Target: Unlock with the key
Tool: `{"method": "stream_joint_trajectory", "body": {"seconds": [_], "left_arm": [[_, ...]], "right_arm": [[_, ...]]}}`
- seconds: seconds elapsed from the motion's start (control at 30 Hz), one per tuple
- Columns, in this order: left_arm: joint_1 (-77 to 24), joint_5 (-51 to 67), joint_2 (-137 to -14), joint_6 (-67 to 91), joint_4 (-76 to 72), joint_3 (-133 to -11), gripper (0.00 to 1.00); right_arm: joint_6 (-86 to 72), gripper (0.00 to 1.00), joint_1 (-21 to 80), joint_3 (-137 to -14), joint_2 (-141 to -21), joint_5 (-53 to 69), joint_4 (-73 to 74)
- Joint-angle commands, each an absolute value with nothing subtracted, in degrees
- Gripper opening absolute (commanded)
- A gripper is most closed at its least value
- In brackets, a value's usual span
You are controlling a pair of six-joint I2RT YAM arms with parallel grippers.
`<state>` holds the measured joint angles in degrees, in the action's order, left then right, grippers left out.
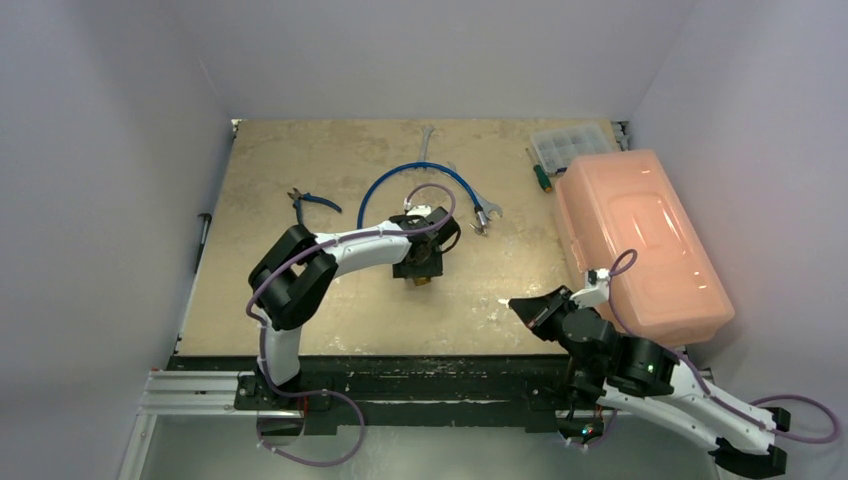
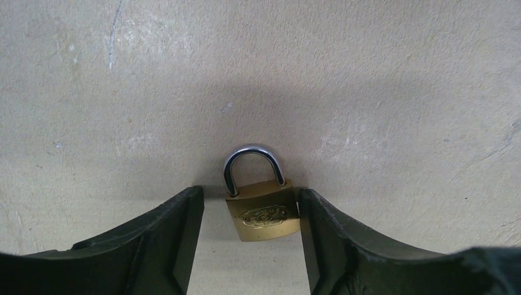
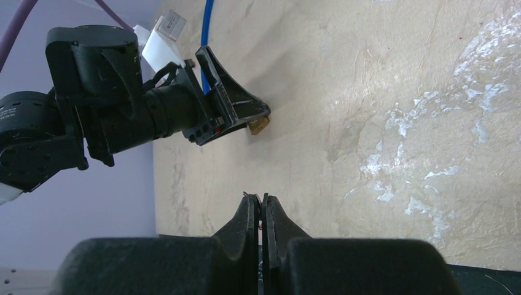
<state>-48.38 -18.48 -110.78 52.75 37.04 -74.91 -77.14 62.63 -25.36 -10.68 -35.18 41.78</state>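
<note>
left fingers [image 2: 166, 239] straddle the brass padlock [image 2: 264, 216]; the key [image 1: 503, 300] is barely visible
the key shows only as a tiny bright glint at the tips of the clenched right fingers [image 3: 246, 224], apparently pinched there; the right wrist view hides it in their seam. the left arm [image 1: 350, 245] reaches over the surface [image 2: 368, 74], its parted fingers either side of the flat-lying padlock, one touching the brass body, the other just apart. the right arm [image 1: 640, 365] is folded low beside an orange box [image 1: 640, 240].
</note>
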Motion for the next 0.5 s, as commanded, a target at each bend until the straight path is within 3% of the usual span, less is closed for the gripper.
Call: {"method": "stream_joint_trajectory", "body": {"seconds": [0.0,0.17,0.4,0.47], "left_arm": [[-47.82,-18.50,-112.66,53.26,34.32,-74.05,0.60],[-47.89,-17.23,-113.39,53.53,32.64,-73.58,0.47],[-47.64,-13.85,-112.78,53.67,27.12,-71.07,0.05],[-47.55,-13.31,-112.03,53.80,26.03,-70.20,0.00]], "right_arm": [[-79.50,0.00,62.49,-25.76,-8.27,-37.09,44.18],[-79.60,0.00,62.49,-25.29,-6.59,-37.20,45.00],[-80.00,0.00,62.49,-25.87,-5.41,-37.83,47.53],[-80.51,0.00,62.49,-26.08,-5.28,-38.11,48.52]]}}
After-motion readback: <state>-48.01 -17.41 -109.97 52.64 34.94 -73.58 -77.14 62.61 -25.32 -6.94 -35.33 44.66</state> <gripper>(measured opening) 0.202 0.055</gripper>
